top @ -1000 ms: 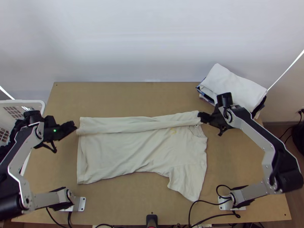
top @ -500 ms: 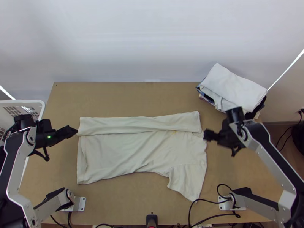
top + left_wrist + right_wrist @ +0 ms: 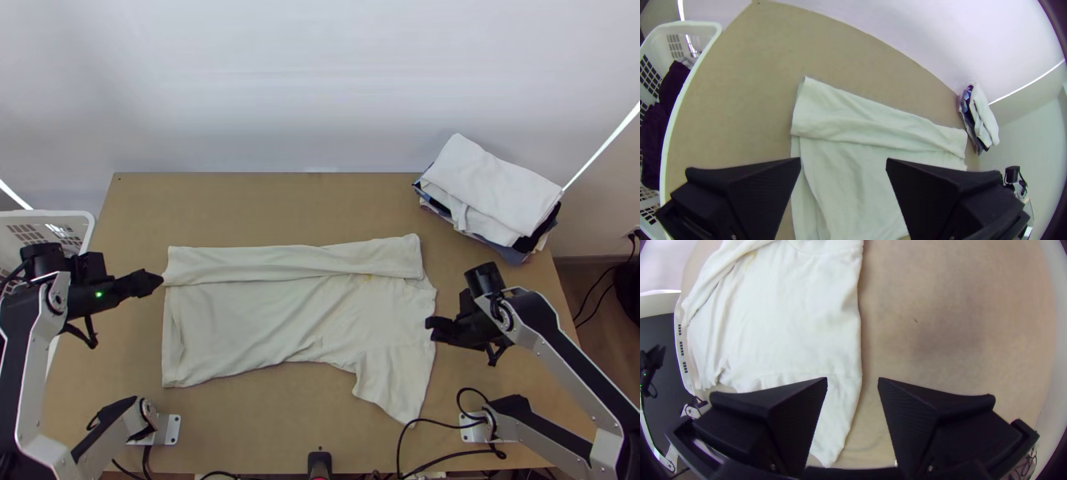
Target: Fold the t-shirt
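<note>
The cream t-shirt [image 3: 272, 320] lies spread on the table, its far long side folded over once in a strip; one sleeve points to the near edge at the right. My left gripper [image 3: 152, 282] is just beyond the shirt's left end in the top view; in the left wrist view that gripper [image 3: 843, 164] stands open above the shirt [image 3: 853, 178]. My right gripper [image 3: 432, 328] is by the shirt's right edge near the sleeve; the right wrist view has this gripper [image 3: 852, 384] open over the edge of the shirt [image 3: 791, 324], holding nothing.
A stack of folded clothes [image 3: 496, 192] sits at the table's far right corner. At the left stands a white basket [image 3: 84, 214] with dark cloth inside. Cables [image 3: 432, 426] run along the near edge, and bare table [image 3: 272, 208] stretches beyond the shirt.
My right gripper has left the strip's right end, moving toward the near edge along the shirt's side. My left gripper has shifted slightly, with its arm drawing back a little. The folded strip stays flat.
</note>
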Robot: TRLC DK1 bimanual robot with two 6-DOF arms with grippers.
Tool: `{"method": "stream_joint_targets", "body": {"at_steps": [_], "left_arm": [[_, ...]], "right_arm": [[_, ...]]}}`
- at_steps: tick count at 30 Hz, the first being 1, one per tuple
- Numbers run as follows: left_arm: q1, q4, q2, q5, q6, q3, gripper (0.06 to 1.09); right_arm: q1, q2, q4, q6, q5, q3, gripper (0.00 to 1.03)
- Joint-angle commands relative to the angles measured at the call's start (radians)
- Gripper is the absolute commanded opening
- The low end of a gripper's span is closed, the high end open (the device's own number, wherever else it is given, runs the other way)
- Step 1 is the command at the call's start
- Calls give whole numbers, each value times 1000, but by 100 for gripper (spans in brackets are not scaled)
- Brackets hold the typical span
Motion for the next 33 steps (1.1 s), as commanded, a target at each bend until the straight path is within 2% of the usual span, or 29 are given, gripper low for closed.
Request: {"method": "stream_joint_targets", "body": {"at_steps": [1, 5, 20, 21, 23, 26, 29, 33], "left_arm": [[-3, -28, -25, 8, 32, 25, 99], [-3, -37, -30, 8, 35, 30, 99], [-3, -80, -33, 6, 59, 48, 99], [-5, -97, -31, 6, 78, 54, 99], [-10, -155, -28, 5, 142, 65, 99], [-36, -287, -28, -26, 311, 68, 99], [-62, -413, -28, -103, 461, 57, 99], [-145, -508, -28, -284, 535, -9, 102]], "right_arm": [[13, -1, 25, -8, -16, -47, 55], [31, 13, 57, -8, -16, -76, 45], [38, 102, 120, -37, -41, -121, 45], [42, 110, 124, -41, -42, -122, 42], [47, 110, 138, -51, -42, -124, 27], [51, 97, 160, -54, -42, -130, 4], [53, 84, 161, -62, -42, -133, 3], [50, 82, 163, -62, -42, -133, 3]]}}
